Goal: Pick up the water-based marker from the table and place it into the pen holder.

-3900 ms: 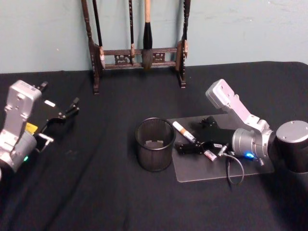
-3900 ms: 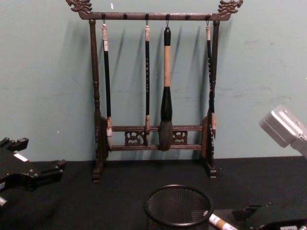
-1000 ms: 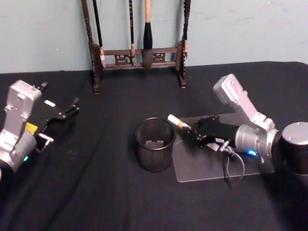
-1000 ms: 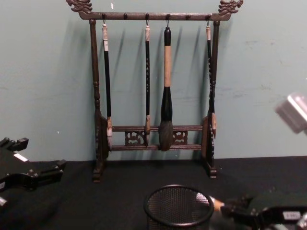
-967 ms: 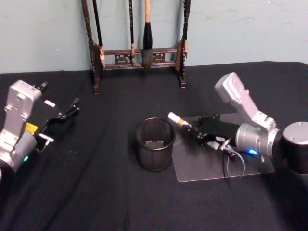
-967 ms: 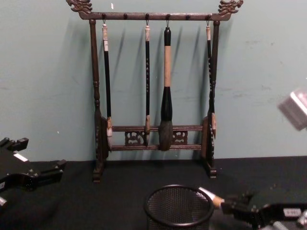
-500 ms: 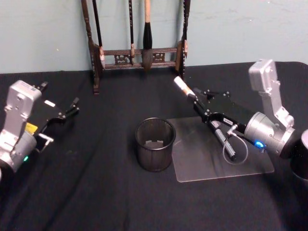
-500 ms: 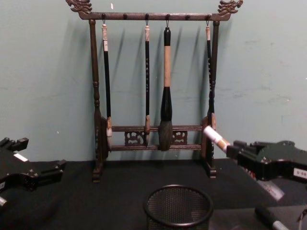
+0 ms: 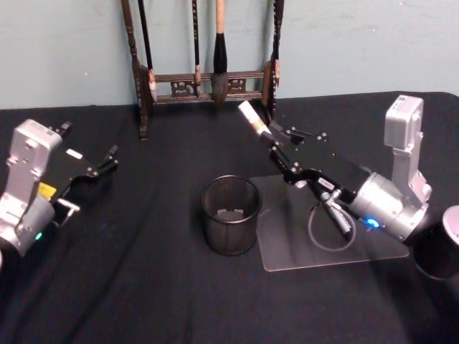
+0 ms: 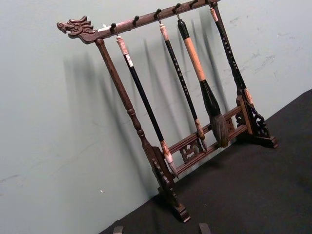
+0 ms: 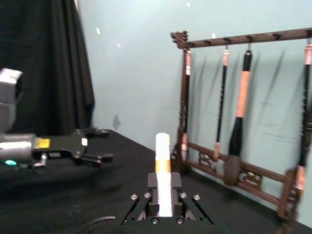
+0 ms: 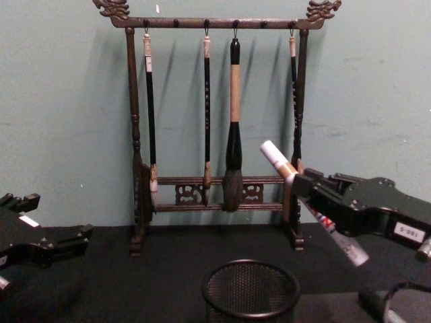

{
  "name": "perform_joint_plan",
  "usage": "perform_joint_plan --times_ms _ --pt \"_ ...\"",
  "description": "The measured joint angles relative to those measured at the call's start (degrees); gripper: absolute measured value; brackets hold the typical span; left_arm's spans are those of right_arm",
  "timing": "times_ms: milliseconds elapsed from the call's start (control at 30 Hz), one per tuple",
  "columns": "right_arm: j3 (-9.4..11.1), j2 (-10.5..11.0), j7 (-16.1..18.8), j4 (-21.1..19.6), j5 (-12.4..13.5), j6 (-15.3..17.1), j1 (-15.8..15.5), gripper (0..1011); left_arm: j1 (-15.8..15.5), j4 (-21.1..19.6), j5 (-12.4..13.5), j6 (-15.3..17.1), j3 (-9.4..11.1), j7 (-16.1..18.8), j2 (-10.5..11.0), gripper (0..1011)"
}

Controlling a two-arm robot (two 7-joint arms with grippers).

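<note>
Swinging higher and leftward than a half-second ago, the right end effector point(image 9: 275, 143) stays clamped on the tilted water-based marker point(image 9: 251, 116), up above the bench point(image 9: 143, 287), beside the mesh pen holder point(image 9: 230, 215), which has no marker in it yet. Left end effector point(image 9: 109, 158) sits parked, jaws apart.

The brush rack point(image 9: 208, 76) is seen from above and in front in the head view, far off at the back edge of the table point(image 9: 143, 287); it is faced level and nearer in the chest view, behind the pen holder point(image 12: 250, 293); it is viewed obliquely from both wrists, past the close marker point(image 11: 163, 161) in the right one; the rack is shared by all four.
</note>
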Motion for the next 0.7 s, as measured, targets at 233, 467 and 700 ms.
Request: perform_joint_plan --times_ms 233,467,700 --pt "-1.7 -1.6 1.8 1.2 1.5 -0.8 0.7 164 0.0 0.0 0.0 0.0 0.0 0.0 0.0 1001" --pt "-3.8 -3.0 2.7 3.5 1.7 -0.8 2.1 164 0.0 0.0 0.0 0.0 0.0 0.0 0.0 1002" --pt "-5.3 -4.3 2.9 5.7 1.6 -0.6 3.7 164 0.0 0.0 0.0 0.0 0.0 0.0 0.0 1001"
